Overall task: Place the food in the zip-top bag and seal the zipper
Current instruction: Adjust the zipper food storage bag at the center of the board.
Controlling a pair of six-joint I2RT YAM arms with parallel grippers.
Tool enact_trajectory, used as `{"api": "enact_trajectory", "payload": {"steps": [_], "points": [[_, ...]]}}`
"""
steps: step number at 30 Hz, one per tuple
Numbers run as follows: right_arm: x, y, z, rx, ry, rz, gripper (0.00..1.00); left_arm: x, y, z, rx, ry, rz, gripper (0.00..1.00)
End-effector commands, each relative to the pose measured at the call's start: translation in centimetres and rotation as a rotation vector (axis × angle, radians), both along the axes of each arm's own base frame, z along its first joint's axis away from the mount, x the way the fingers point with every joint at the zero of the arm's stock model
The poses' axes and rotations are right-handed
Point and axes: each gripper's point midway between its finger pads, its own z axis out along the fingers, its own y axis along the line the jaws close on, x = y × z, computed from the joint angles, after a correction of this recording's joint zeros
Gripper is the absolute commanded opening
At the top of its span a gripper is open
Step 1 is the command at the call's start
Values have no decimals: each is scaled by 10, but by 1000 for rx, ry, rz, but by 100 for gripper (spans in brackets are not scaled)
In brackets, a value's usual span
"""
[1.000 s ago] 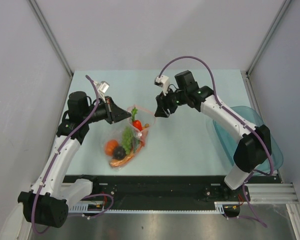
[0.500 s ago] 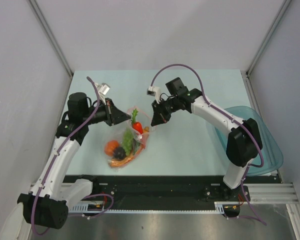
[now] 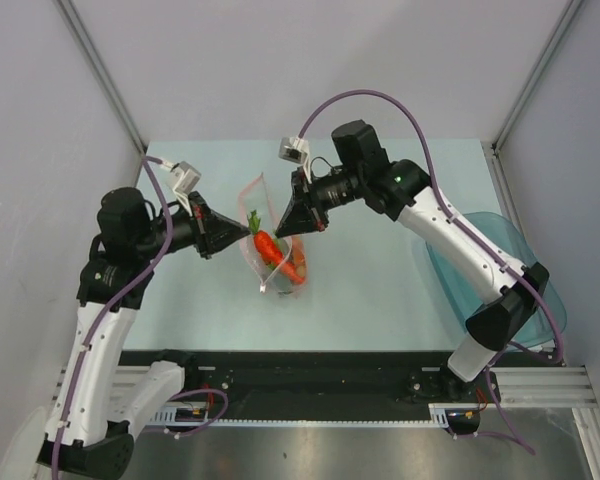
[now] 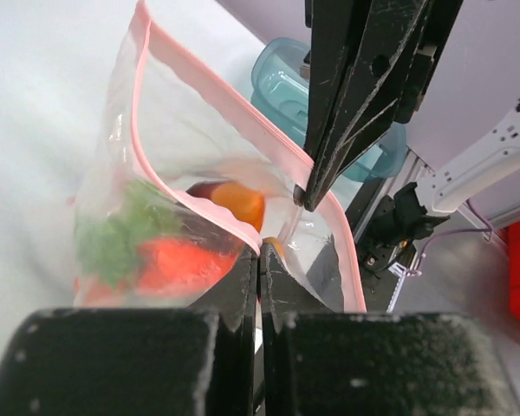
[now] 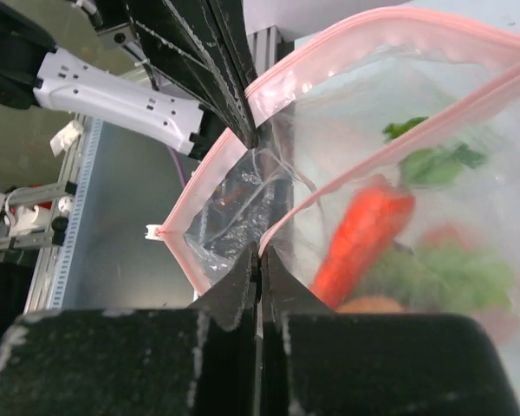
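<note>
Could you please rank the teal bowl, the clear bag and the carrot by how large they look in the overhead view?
1. the teal bowl, largest even though partly hidden
2. the clear bag
3. the carrot, smallest, inside the bag

The clear zip-top bag [image 3: 277, 262] hangs upright over the counter [image 3: 380, 290], its pink zipper [image 4: 217, 84] unsealed and mouth spread; a carrot [image 5: 360, 230], an orange-red fruit [image 4: 240, 204] and greens [image 4: 113, 238] sit inside.

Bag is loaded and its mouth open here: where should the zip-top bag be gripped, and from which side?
By the pink zipper strip, one lip from each side: the mouth faces up and the food weighs the bag down. Left hand and right hand pinch opposite lips that way.
</note>
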Motion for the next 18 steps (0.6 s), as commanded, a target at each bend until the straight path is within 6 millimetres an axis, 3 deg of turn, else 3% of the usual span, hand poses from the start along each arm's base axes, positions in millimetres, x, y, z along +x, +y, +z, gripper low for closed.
{"api": "enact_trajectory", "payload": {"steps": [1, 6, 10, 15, 18], "points": [[-14, -1, 16, 11, -31, 77, 0, -21, -6, 30, -43, -60, -46, 2], [-3, 13, 3, -2, -50, 120, 0, -31, -26, 12, -130, 51, -90, 1], [5, 25, -11, -9, -35, 170, 0, -27, -44, -8, -146, 139, -122, 0], [3, 26, -25, -25, -25, 208, 0, -18, -40, -19, -29, 75, -122, 16], [-2, 23, -28, -25, 8, 224, 0, -26, -32, -13, 42, -44, -143, 27]]}}
